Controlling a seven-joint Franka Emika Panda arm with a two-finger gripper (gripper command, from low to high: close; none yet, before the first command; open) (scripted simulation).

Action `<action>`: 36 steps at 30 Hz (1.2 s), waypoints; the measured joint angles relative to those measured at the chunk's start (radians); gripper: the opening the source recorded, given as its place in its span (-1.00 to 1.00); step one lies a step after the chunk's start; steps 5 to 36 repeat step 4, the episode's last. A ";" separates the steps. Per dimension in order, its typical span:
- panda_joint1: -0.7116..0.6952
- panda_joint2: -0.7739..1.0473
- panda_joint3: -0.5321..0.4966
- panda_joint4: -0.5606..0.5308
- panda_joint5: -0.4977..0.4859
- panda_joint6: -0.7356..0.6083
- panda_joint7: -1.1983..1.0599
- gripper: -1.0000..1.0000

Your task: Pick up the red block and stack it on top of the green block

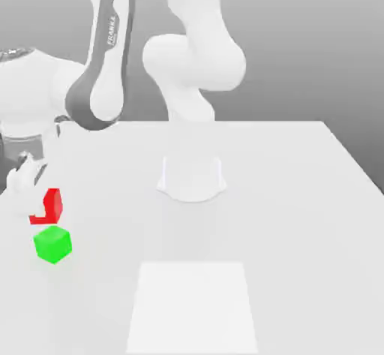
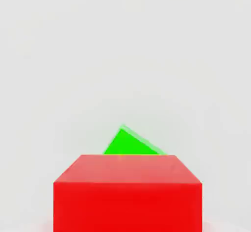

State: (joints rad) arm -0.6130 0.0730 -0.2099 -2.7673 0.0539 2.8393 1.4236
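The red block (image 1: 53, 203) hangs at the exterior view's left, a white finger covering part of it. My gripper (image 1: 39, 202) is shut on it, holding it just above the table. The green block (image 1: 52, 244) rests on the table directly below the red one in that view, with a small gap between the two. In the hand view the red block (image 2: 127, 194) looms close and large. The green block (image 2: 130, 143) peeks out beyond its far edge, mostly hidden behind it.
The white table (image 1: 300, 196) stretches to the exterior view's right. The arm's round base (image 1: 191, 177) stands at mid-table. A lighter rectangular patch (image 1: 191, 308) lies flat near the front edge.
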 joint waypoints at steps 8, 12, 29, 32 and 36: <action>-0.009 0.029 0.014 0.001 0.020 0.027 -0.014 1.00; -0.009 0.029 0.014 0.001 0.020 0.027 -0.014 1.00; -0.009 0.029 0.014 0.001 0.020 0.027 -0.014 1.00; -0.009 0.029 0.014 0.001 0.020 0.027 -0.014 1.00; -0.009 0.029 0.014 0.001 0.020 0.027 -0.014 1.00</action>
